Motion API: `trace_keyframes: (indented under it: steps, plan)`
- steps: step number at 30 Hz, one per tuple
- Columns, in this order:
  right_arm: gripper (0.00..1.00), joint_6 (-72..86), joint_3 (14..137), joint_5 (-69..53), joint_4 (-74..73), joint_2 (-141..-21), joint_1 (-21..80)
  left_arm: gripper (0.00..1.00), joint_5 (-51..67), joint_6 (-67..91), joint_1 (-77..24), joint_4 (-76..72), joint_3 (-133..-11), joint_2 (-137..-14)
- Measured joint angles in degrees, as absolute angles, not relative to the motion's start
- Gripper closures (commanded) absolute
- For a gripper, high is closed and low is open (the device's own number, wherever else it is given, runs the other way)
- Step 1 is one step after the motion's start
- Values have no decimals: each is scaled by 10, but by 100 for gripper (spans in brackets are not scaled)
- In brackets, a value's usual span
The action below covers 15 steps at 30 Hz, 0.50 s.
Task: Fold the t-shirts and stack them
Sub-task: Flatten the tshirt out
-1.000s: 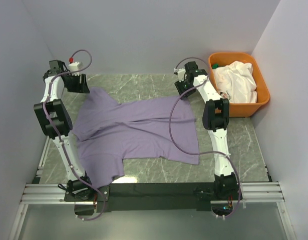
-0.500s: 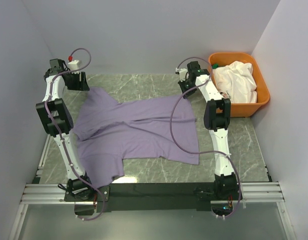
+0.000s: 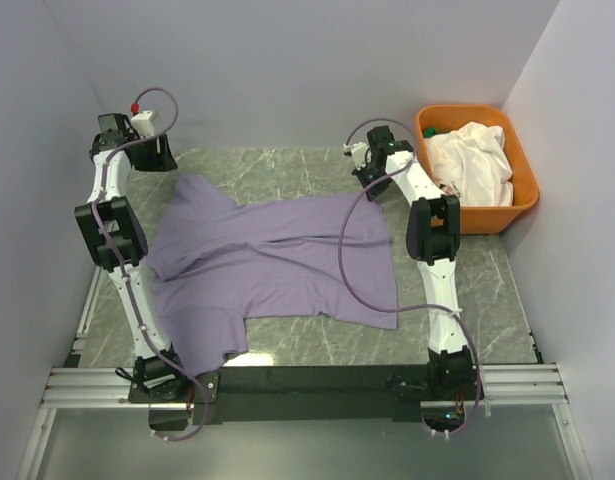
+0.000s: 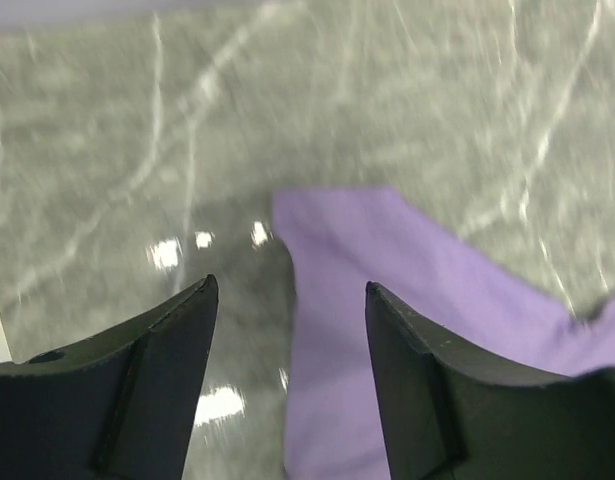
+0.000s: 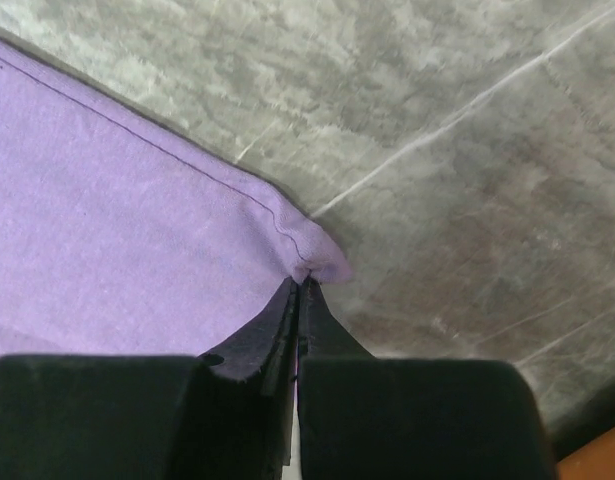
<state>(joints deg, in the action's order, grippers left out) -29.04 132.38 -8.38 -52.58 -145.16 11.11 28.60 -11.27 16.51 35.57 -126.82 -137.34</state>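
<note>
I'm gripping for the first fold, I judge: right gripper (image 5: pixel 299 285) clamped on a corner of the purple shirt (image 3: pixel 277 255) near the table's (image 3: pixel 287 165) far edge. The left gripper (image 4: pixel 290 287), jaws apart, must next pinch the sleeve (image 4: pixel 387 290).

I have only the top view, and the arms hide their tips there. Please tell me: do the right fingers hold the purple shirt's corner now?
Observer: Yes. The right wrist view shows the right fingers shut on the hemmed corner of the purple shirt.
Operator: And the left side?
Observer: The left fingers stand open over the table. A shirt tip shows between them, not pinched.
</note>
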Motion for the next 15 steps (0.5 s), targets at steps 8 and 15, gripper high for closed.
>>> trace_keyframes:
  steps: [8, 15]
  plan:
    - [100, -289, 1324, -83, -549, -1435, 111, 39, 255, -105, 140, 315, -1304, -1443]
    - [100, -281, 1324, -85, -552, -1423, 111, 45, 190, -137, 102, 310, -1303, -1471]
